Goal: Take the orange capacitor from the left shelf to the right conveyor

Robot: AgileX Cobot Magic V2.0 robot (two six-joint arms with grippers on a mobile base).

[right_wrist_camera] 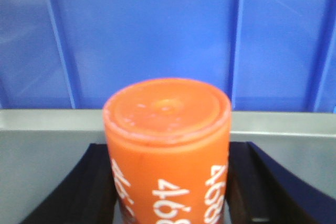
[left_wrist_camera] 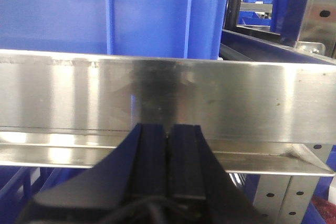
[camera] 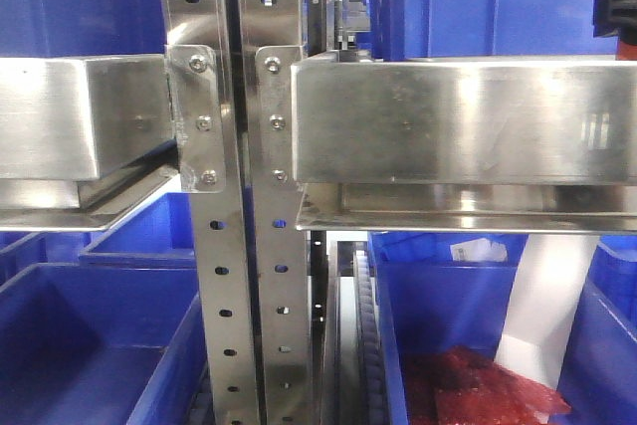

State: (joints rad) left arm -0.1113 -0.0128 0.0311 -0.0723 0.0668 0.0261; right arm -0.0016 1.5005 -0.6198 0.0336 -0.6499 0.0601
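Note:
The orange capacitor [right_wrist_camera: 167,145], a cylinder with white "4680" numerals down its side, stands flat end up between the black fingers of my right gripper [right_wrist_camera: 169,150], which is shut on it. Behind it are a steel rail [right_wrist_camera: 52,124] and a blue bin wall [right_wrist_camera: 157,35]. My left gripper [left_wrist_camera: 168,127] is shut with nothing in it, its pads pressed together just in front of a broad rail [left_wrist_camera: 157,98] of the left shelf [camera: 239,196]. In the front view only a black and orange bit shows at the top right edge. The right conveyor is out of view.
Perforated steel posts [camera: 227,325] run down the middle of the front view, with rails to either side. Blue bins [camera: 90,345] sit above and below the rails. The lower right bin holds red packets [camera: 488,385] and a white sheet [camera: 542,306].

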